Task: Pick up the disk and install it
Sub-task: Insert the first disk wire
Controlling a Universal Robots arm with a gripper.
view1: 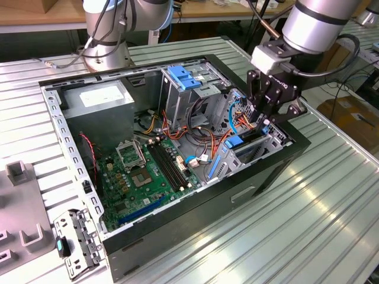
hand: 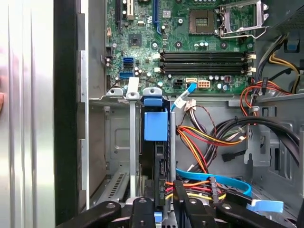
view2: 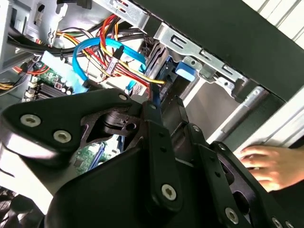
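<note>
Black gripper (view1: 265, 115) fingers stand narrowly parted around the disk's (hand: 158, 156) end — seated edge-on in its bay.

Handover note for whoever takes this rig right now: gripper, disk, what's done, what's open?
Gripper: low over the drive bay at the exterior view's right end of the open computer case; its grip cannot be judged.
Disk: on edge in a bay slot, directly in line with the gripper.
Done: disk picked up and brought into the bay.
Left: full seating is not confirmed.
Caution: a person's hand rests beside the case.
</note>
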